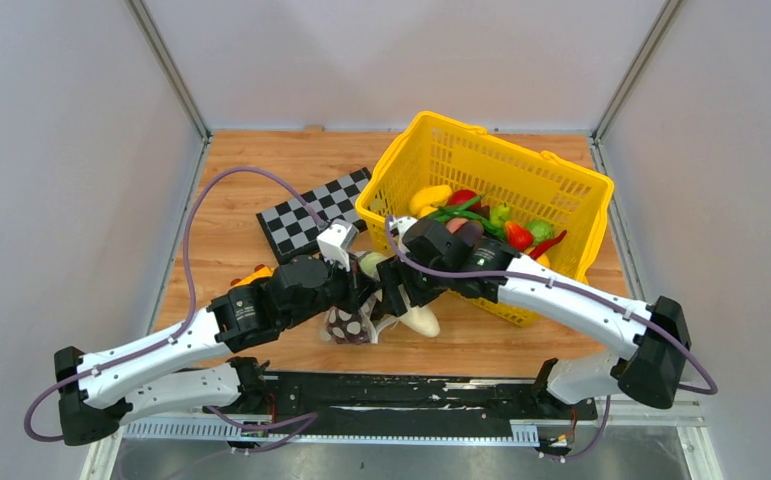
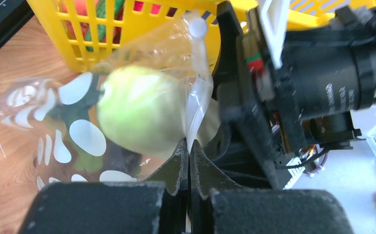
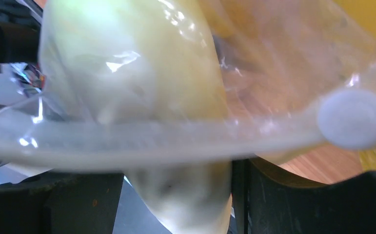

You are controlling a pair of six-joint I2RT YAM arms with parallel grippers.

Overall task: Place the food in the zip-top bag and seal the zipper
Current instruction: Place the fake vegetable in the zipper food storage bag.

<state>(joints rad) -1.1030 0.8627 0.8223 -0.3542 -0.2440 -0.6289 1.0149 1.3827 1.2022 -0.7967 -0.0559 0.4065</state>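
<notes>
Just off the near-left corner of the yellow basket [image 1: 561, 175], the zip-top bag [image 1: 353, 325] is held crumpled above the wooden table [image 1: 241, 180], caught between the two arms. Its white dots show on the side away from the basket. The pale green end of the long cream-white vegetable lies inside the clear plastic. The vegetable [image 3: 137, 83] is partly in the mouth, with its blunt end poking out on the side away from the basket.

The zipper [image 3: 151, 139] runs as a cloudy strip across the vegetable, so the mouth is not sealed there.

The left gripper [image 2: 189, 151] has its fingers pressed together on a thin fold of the bag's edge, which rises up towards the basket wall.

The right gripper [image 3: 176, 204] comes in from the basket side. Its dark fingers [image 3: 49, 204] stand apart, and the vegetable fills the gap between them. I cannot tell whether they press on it.

More toy food [image 1: 481, 215], red, green and yellow, is heaped in the basket. A black-and-white checkerboard [image 1: 311, 215] lies flat just left of the basket.
</notes>
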